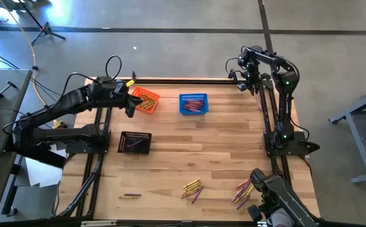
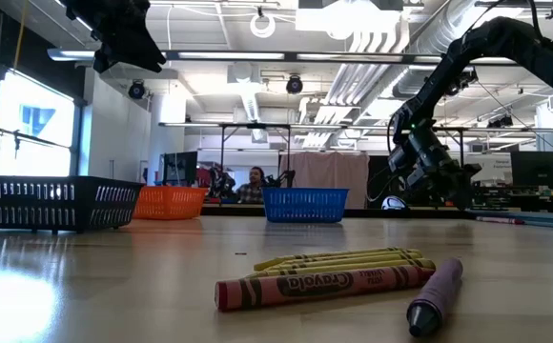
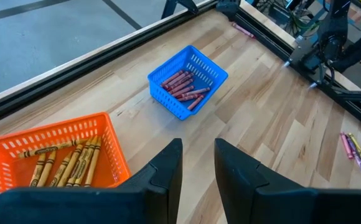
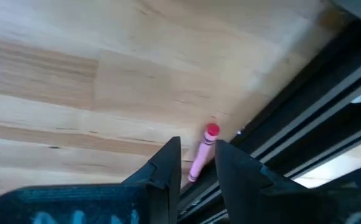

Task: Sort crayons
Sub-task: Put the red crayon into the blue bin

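Note:
My right gripper [image 4: 198, 149] hangs low over the table's far right corner [image 1: 257, 90], open by a narrow gap. A pink crayon [image 4: 201, 155] shows in that gap and lies on the wood beside the dark rail [image 3: 243, 28]. My left gripper [image 3: 198, 155] is open and empty, above the left edge of the orange basket [image 1: 146, 99], which holds yellow crayons. The blue basket [image 1: 193, 104] holds red crayons and the black basket [image 1: 135, 142] holds purple ones. Loose crayons lie near the front edge [image 1: 192, 188], at the front right [image 1: 243, 192] and at the front left [image 1: 130, 195].
A dark rail [image 1: 268, 120] runs along the table's right edge, close to the pink crayon. A dark device [image 1: 277, 202] stands at the near right corner. Bare wood [image 1: 202, 148] lies between the baskets and the loose crayons. A person [image 2: 255, 184] sits far behind the table.

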Controlling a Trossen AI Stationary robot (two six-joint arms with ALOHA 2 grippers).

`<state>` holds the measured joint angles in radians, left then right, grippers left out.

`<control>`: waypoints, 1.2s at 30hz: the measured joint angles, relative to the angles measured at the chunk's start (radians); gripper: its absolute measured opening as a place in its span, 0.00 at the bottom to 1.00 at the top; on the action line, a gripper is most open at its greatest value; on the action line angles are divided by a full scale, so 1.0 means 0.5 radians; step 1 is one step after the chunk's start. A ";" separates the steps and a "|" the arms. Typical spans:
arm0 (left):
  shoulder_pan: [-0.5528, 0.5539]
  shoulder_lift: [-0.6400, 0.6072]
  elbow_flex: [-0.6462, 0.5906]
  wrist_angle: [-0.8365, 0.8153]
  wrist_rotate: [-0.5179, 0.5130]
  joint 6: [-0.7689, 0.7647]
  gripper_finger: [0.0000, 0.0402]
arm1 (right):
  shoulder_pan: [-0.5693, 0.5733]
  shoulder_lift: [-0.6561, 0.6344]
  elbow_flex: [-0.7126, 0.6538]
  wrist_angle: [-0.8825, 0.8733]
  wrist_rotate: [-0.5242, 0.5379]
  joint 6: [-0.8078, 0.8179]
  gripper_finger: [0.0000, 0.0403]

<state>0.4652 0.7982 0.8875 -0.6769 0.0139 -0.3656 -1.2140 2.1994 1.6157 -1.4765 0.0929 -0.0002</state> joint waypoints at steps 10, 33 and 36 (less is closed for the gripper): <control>-0.001 0.000 0.000 0.002 0.001 0.002 0.20 | -0.003 0.000 -0.042 0.163 0.039 -0.085 0.21; -0.018 0.000 0.000 0.002 -0.011 -0.180 0.20 | -0.032 0.000 -0.070 0.198 0.041 -0.053 0.21; -0.018 0.000 0.000 0.002 -0.012 -0.156 0.20 | -0.035 -0.004 -0.130 0.285 0.129 -0.051 0.21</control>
<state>0.4564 0.7984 0.8875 -0.6759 0.0079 -0.4435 -1.2318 2.1972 1.5505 -1.3338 0.1575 -0.0259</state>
